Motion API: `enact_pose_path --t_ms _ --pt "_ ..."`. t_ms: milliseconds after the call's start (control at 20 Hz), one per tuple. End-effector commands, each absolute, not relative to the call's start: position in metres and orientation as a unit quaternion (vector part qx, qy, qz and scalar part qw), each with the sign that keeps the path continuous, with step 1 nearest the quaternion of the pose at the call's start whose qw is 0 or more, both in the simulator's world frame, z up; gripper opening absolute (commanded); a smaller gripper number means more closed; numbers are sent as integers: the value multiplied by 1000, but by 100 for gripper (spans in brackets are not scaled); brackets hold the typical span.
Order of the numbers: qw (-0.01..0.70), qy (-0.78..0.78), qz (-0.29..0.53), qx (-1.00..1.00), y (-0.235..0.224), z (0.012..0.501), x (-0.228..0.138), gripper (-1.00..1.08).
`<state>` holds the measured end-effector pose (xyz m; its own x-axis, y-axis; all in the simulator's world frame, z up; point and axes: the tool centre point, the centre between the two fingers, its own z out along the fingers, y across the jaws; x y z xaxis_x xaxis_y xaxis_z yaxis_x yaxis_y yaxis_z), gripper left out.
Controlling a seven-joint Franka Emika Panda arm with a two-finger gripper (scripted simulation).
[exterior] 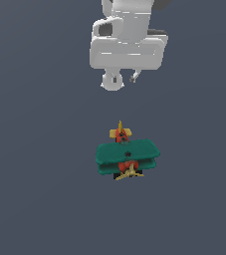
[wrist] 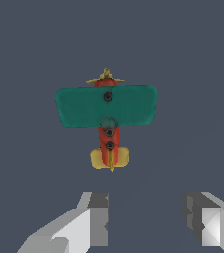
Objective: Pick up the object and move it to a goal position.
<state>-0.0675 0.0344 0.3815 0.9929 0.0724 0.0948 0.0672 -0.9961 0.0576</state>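
The toy biplane (exterior: pixel 127 157) rests upright on the plain grey-blue table (exterior: pixel 35 189), a little below the middle of the exterior view. Its teal-green double wings span crosswise, the red-orange body runs beneath them, the yellow propeller points toward the exterior camera, and the yellow tail points toward the arm.

The white arm hangs at the top of the exterior view, its tool (wrist: pixel 147 220) well apart from the plane — nothing touches it. In the wrist view the two fingers (wrist: pixel 96 217) stand spread with a wide gap of bare table between them, so the tool is open and holds nothing. The plane lies beyond the fingertips in that view, tail nearest them, and its wingspan looks roughly as wide as the gap between the fingers.
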Motion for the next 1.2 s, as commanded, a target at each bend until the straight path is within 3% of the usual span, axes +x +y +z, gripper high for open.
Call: enact_pose_path --t_ms 0,1150 --pt "34 33 60 997 36 396 -67 28" --pt "130 10 168 977 66 521 -79 28"
